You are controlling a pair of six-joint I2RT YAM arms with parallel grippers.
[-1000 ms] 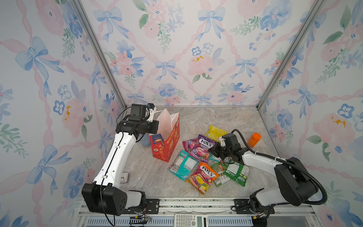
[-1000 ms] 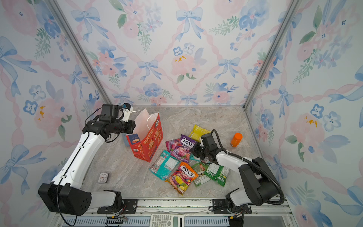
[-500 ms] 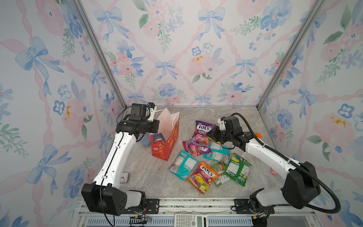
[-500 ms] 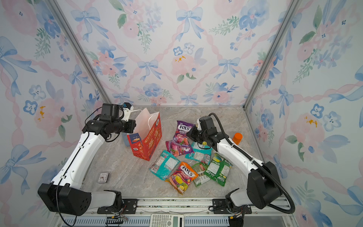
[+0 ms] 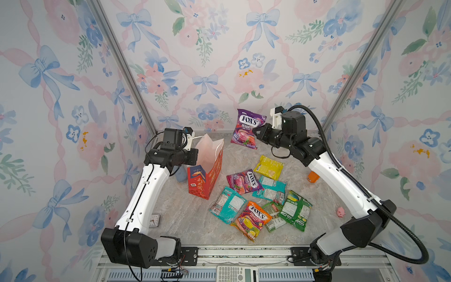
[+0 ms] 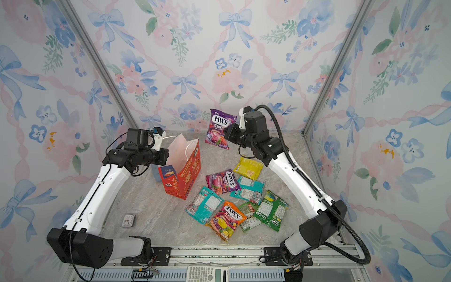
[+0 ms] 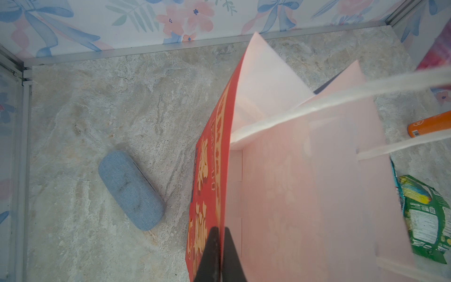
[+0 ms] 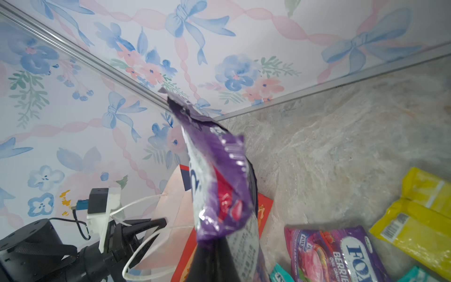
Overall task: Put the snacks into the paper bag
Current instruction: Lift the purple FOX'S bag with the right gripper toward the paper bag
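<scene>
One bag (image 5: 207, 175) stands upright at 9 o'clock on the table (image 5: 180, 219). The left gripper (image 7: 219, 230) is pinched on its rim.

There are eight snacks. Seven lie clustered at 4 o'clock from the bag: yellow packet (image 5: 268, 167), purple packet (image 5: 244, 182), teal packet (image 5: 271, 189), second teal packet (image 5: 227, 203), orange packet (image 5: 251, 218), green packet (image 5: 296, 210) and a half-covered packet (image 5: 274, 216). The eighth, the raised packet (image 5: 247, 129), hangs at 1 o'clock from the bag with the right gripper (image 5: 257, 133) clamped on its edge.

A second ago that gripper was down at the cluster. The packet has since risen and moved nearer the bag. The bag and left gripper are unmoved.
</scene>
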